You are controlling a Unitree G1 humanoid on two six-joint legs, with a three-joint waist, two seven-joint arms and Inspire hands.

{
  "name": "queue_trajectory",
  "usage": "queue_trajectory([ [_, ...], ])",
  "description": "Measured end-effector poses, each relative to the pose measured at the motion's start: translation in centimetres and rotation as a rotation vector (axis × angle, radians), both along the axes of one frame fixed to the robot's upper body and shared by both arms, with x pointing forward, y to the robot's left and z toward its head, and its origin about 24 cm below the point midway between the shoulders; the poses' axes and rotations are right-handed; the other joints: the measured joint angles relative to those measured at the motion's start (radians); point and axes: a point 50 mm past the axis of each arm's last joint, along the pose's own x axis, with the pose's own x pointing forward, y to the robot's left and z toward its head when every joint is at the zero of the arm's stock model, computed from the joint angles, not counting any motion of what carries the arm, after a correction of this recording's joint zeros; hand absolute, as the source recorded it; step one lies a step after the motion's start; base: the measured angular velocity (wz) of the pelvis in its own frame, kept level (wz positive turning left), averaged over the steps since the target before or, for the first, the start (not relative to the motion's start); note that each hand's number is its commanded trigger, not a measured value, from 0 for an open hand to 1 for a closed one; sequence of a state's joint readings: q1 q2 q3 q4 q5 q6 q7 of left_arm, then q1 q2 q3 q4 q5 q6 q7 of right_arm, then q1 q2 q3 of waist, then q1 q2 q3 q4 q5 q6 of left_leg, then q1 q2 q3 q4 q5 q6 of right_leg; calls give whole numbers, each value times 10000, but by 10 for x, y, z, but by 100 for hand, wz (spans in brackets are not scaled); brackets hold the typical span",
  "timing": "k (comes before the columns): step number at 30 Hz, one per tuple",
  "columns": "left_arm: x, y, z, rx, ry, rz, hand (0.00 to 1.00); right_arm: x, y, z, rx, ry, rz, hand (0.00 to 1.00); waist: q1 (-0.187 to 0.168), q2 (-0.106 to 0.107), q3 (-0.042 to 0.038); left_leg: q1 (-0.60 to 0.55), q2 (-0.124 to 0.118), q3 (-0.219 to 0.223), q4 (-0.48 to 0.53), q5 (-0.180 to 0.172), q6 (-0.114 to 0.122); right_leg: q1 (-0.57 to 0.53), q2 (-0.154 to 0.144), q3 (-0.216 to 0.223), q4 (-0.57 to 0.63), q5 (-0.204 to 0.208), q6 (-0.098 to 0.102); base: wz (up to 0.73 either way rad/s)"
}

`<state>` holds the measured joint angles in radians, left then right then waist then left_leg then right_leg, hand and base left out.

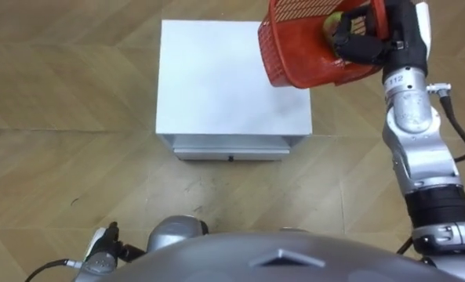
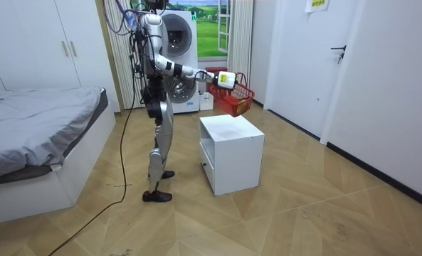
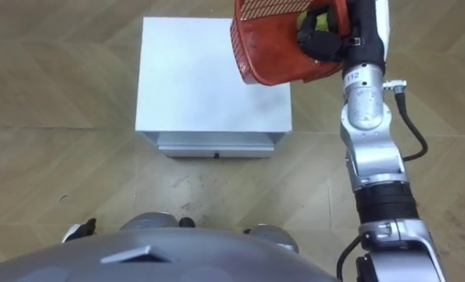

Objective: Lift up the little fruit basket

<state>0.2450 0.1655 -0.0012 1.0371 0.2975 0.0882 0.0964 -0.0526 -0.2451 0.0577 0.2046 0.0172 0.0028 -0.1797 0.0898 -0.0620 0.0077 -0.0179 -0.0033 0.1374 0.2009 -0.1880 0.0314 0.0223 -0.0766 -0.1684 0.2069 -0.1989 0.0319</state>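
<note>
Left eye view, task item: the red fruit basket [image 1: 299, 55] is off the furniture. It hangs above the far right corner of the white cabinet [image 1: 216, 86] and is tipped well off level.
Left eye view, right hand: the right hand [image 1: 357, 39] has its dark fingers curled round the basket's rim or handle, which of the two I cannot tell. The hold is on one side only, with the arm stretched forward.
Left eye view, contents: one yellow-green fruit [image 1: 331, 23] shows inside, close beside the gripping fingers.
Left eye view, left hand: the left hand [image 1: 99, 252] sits low at the robot's side, idle. It is open.
Left eye view, furniture: the drawer front [image 1: 230, 147] faces the robot and is closed.
Right eye view, check: the arrangement is the same. The basket overlaps the cabinet's far right corner, and only the hand touches it.
Room view, stance: the robot stands upright on the wood floor [image 2: 303, 206] beside the cabinet. Its right arm is held out, and the basket hangs above the cabinet's far edge, apart from the top.
Room view, surroundings: a bed [image 2: 33, 128] is at the room view's left and a washing machine [image 2: 178, 57] is behind the robot.
Judgement, progress: the lift itself appears done.
Risk, spill: with the basket this tilted, any jolt could roll the fruit out.
Risk, slip: the load hangs off a one-sided hold on an outstretched arm, so the basket could swing or slide from the fingers.
Risk, strike: if the arm sags, the basket's underside could catch the cabinet corner.
</note>
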Motion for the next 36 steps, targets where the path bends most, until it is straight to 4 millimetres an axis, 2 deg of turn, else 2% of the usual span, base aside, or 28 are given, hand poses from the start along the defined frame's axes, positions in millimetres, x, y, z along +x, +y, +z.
queue_trajectory([
  [2,1,0,0,-4,-23,10,0,2,-1,-4,105,206,10,100,-16,33,37,67,-84,41,20,-7,12,-247,-174,-36,796,-207,122,6],
  [3,1,0,0,-15,-37,8,0,1,-1,-6,161,275,-17,100,-25,23,43,89,-120,107,14,-18,30,-384,-274,-56,1139,-302,118,0],
  [4,3,-1,0,-70,-93,17,0,1,-2,-8,179,384,-48,100,31,63,70,102,-145,263,10,-86,133,-793,-419,-33,1992,-389,195,0],
  [5,4,0,0,-93,-146,8,0,2,-1,-10,213,465,-40,100,24,90,132,89,-190,270,10,-117,181,-1158,-547,-3,2707,-390,198,0],
  [7,7,1,1,-107,-177,-15,0,2,-2,-14,244,675,-61,100,14,73,210,-8,-262,223,109,-205,326,-1490,-725,-17,3407,-390,204,13],
  [10,12,2,1,-166,-261,-91,0,-1,-3,-26,140,1253,-32,100,123,109,229,-309,-328,131,746,-453,585,-1832,-890,-3,3826,-266,307,7],
  [12,19,4,2,-144,-451,-113,0,0,-4,-29,153,1440,-80,100,193,122,193,-718,-343,14,1051,-516,666,-1976,-836,-9,3311,-312,388,9],
  [13,23,4,3,-122,-544,-151,0,2,-4,-29,178,1452,-90,100,245,95,179,-968,-350,-5,1150,-507,687,-2002,-662,10,2436,-267,384,8],
  [14,24,5,3,-104,-571,-175,0,4,-3,-28,229,1421,-79,100,282,95,177,-1128,-401,-29,1227,-505,698,-1988,-551,-75,1760,-52,295,7],
  [17,18,4,2,-111,-379,-139,0,9,-3,-31,532,1628,-71,100,375,302,84,-1163,-397,-99,1154,-489,721,-1627,-503,-281,1206,130,340,6],
  [20,15,5,2,-67,-273,-109,0,17,-2,-35,462,1934,-19,100,567,348,63,-1202,-356,-169,1046,-464,691,-1602,-442,-354,1087,181,308,8],
  [22,12,5,2,-111,-178,-89,0,22,-2,-34,424,2008,26,100,565,363,56,-1303,-354,-327,1069,-440,667,-1584,-441,-542,1006,193,291,21],
  [25,7,5,0,-211,136,-18,0,29,-3,-37,405,2242,1,100,582,391,57,-1381,-358,-500,1097,-383,629,-1565,-430,-706,920,195,286,21],
  [31,-1,2,-2,-240,677,-199,0,22,-8,-56,345,3280,-243,100,844,551,63,-1940,-360,-637,1269,-377,619,-1924,-434,-848,826,204,272,7],
  [36,-3,1,-3,-329,809,-149,0,29,-9,-55,135,3403,-333,100,906,701,150,-2235,-359,-699,1374,-377,620,-2145,-455,-979,848,214,257,3],
])
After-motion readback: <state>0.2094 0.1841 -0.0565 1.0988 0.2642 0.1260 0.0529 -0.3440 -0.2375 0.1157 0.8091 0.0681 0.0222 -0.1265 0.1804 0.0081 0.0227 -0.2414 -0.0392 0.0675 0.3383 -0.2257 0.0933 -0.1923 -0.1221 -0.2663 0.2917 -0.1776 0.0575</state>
